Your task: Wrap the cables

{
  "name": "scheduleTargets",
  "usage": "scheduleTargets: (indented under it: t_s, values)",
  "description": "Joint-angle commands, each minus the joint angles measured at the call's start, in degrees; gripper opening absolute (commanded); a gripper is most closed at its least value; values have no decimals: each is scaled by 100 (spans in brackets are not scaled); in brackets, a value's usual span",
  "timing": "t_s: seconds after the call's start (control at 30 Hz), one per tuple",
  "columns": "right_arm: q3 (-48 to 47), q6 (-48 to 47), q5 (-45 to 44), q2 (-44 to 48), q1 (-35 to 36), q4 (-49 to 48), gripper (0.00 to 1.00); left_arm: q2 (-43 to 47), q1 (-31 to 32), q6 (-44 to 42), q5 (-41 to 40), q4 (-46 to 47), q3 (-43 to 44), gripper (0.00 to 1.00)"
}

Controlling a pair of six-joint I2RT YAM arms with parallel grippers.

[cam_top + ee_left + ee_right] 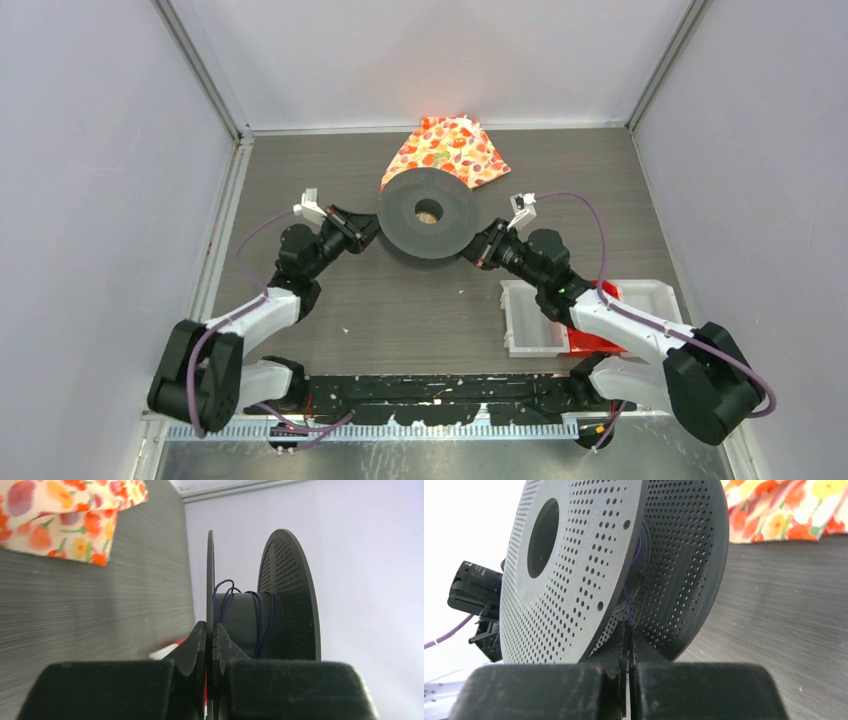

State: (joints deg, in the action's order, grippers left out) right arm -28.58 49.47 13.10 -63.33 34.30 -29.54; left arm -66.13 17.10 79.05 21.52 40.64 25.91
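Observation:
A black perforated spool (pixel 427 212) hangs over the middle of the table between both arms. My left gripper (pixel 368 228) is shut on the thin edge of one spool flange (pixel 210 580), pinched between its fingertips (pixel 210 625). The cable, a very thin dark wire (pixel 260 625), lies in a few loose turns around the hub. My right gripper (pixel 478 250) sits at the spool's right rim. Its fingers (pixel 628 626) are shut on the cable strand (pixel 628 607), which runs up between the two flanges (pixel 574 565) to the hub.
A floral orange cloth (pixel 448 150) lies behind the spool by the back wall. White bins (pixel 530 320) with a red one (pixel 600 342) stand at the right under my right arm. Walls close in the table on three sides.

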Motion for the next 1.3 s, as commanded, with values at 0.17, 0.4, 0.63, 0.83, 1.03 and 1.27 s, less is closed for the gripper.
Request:
scheduleTargets:
  t_s: [0.17, 0.4, 0.63, 0.83, 1.03, 1.27]
  values:
    - [549, 237, -270, -1221, 203, -2043, 1, -1350, 30, -375, 108, 3202, -751, 1]
    - [528, 639, -133, -2677, 250, -3356, 1, -2569, 30, -473, 154, 4118, -997, 1]
    - [535, 733, -157, -3437, 314, -3758, 1, -3321, 47, -672, 433, 4145, -922, 1]
    - [482, 844, -190, -3937, 333, -3859, 1, -3696, 48, -708, 492, 4140, -962, 10]
    - [447, 1008, -207, -4222, 361, -3978, 3, -3874, 57, -695, 552, 4136, -1107, 29]
    - [452, 901, -326, -4016, 370, -3576, 18, -3461, 56, -767, 468, 4036, -1356, 46]
